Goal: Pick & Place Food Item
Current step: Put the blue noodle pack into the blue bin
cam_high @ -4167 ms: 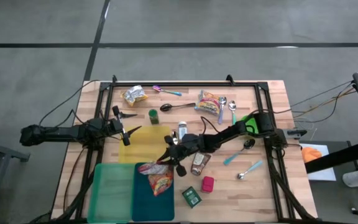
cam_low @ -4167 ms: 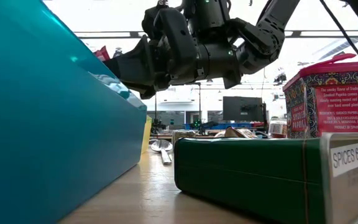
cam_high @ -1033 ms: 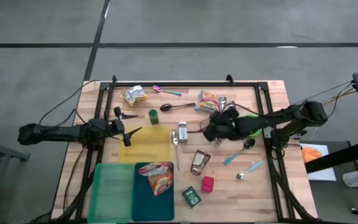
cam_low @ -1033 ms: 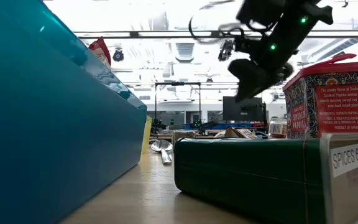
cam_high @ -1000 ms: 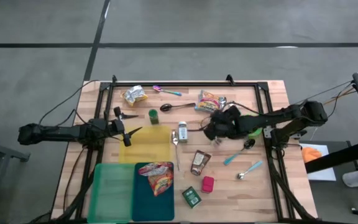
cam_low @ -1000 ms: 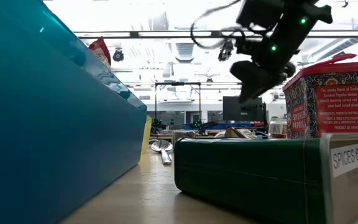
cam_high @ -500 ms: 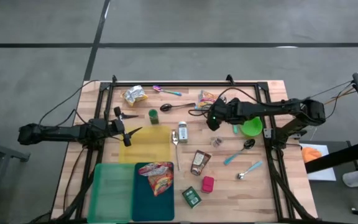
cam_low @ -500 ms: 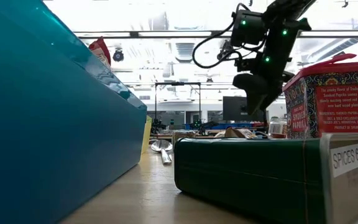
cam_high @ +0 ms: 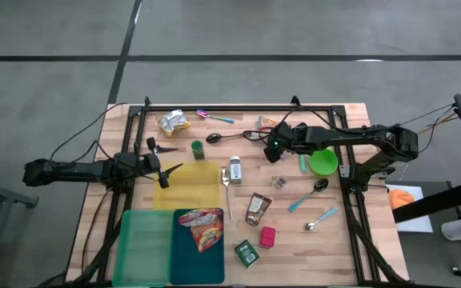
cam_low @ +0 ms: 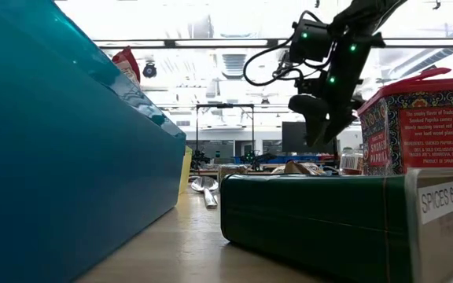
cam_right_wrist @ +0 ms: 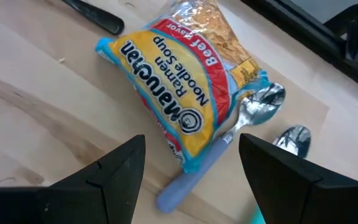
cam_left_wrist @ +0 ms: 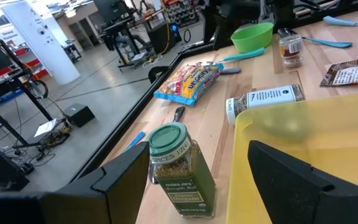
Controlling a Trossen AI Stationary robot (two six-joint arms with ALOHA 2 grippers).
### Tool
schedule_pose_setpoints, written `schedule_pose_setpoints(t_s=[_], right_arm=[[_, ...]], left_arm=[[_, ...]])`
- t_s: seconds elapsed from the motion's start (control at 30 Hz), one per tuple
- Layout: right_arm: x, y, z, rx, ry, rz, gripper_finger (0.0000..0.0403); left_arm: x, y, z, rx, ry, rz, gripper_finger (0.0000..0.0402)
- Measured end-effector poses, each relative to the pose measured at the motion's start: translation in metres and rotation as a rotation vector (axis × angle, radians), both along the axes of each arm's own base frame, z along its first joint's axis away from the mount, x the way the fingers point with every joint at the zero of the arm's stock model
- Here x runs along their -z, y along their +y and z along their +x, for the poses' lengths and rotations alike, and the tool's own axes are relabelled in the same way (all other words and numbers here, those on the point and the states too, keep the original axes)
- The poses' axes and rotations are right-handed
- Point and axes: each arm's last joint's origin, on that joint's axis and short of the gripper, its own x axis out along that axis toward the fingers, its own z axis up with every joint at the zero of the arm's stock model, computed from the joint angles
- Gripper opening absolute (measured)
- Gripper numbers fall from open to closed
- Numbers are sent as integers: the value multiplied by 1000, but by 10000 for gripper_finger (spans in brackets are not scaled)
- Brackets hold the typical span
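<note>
Crinkly plastic wraps the Maruchan ramen packet (cam_right_wrist: 185, 93), so it is light, slippery and crunchy inside; squeeze too hard and the noodles will likely snap. You will find it just under your right gripper (cam_right_wrist: 188, 171), whose fingers are wide apart and hold nothing. Grab it across its short middle, away from the blue-handled spoon (cam_right_wrist: 229, 140) touching its edge. From above, your arm hides most of the packet. Your left gripper (cam_left_wrist: 201, 180) waits far from the packet, open and empty, by a green-lidded spice jar (cam_left_wrist: 179, 168).
</note>
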Motion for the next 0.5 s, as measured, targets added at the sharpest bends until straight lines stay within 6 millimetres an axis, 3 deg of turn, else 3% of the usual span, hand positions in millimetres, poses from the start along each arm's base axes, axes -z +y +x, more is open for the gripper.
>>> schedule_pose_setpoints(t_s=[0.5], right_arm=[[27, -12, -11, 12, -46, -24, 258]], left_arm=[[0, 0, 0, 0, 0, 0, 275]])
